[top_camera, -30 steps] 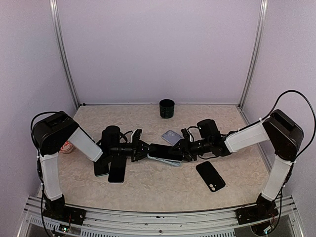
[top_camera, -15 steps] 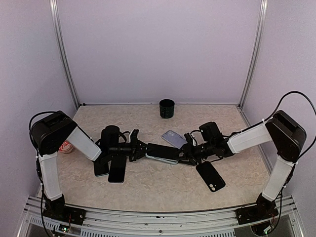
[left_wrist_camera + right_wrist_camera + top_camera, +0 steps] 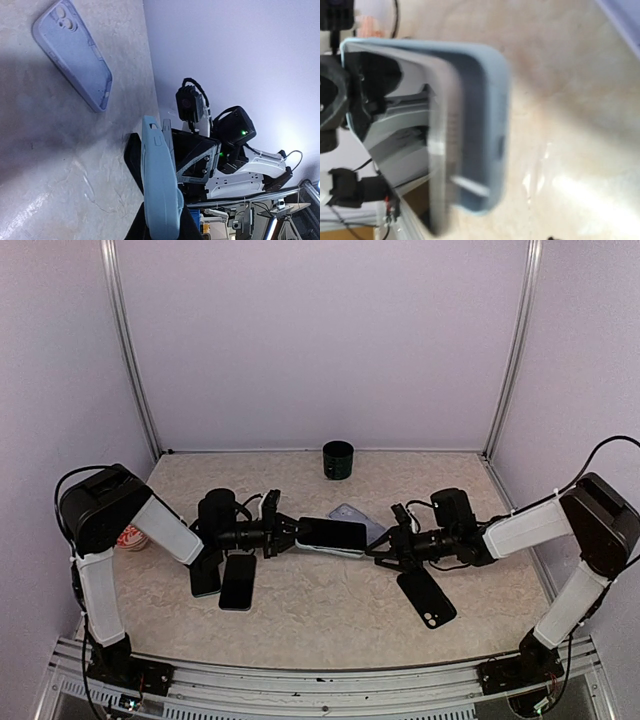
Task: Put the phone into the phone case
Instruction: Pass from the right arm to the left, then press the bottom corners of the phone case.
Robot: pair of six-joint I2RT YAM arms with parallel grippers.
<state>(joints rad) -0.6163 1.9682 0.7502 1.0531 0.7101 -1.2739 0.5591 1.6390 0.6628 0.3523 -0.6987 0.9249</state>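
Observation:
My left gripper (image 3: 290, 533) is shut on one end of a light blue phone case (image 3: 338, 552), holding it level above the table. The phone (image 3: 332, 534) lies screen up over that case, not seated in it. In the left wrist view the phone case (image 3: 159, 180) runs edge-on out from between my left gripper (image 3: 162, 226) fingers. In the blurred right wrist view the phone (image 3: 439, 145) shows a silver edge standing well clear of the phone case (image 3: 482, 115) rim. My right gripper (image 3: 383, 548) is open, just off the phone's right end, touching nothing.
An empty lavender case (image 3: 352, 513) (image 3: 72, 52) lies on the table behind the held phone. A black phone (image 3: 427, 597) case lies under the right arm. Two black phones (image 3: 238, 582) lie under the left arm. A black cup (image 3: 338, 459) stands at the back, and a red-and-white object (image 3: 133, 538) at the far left.
My right gripper has let go of the phone's end, opened and drawn back to the right. My left gripper has carried the phone and case slightly away from the near edge.

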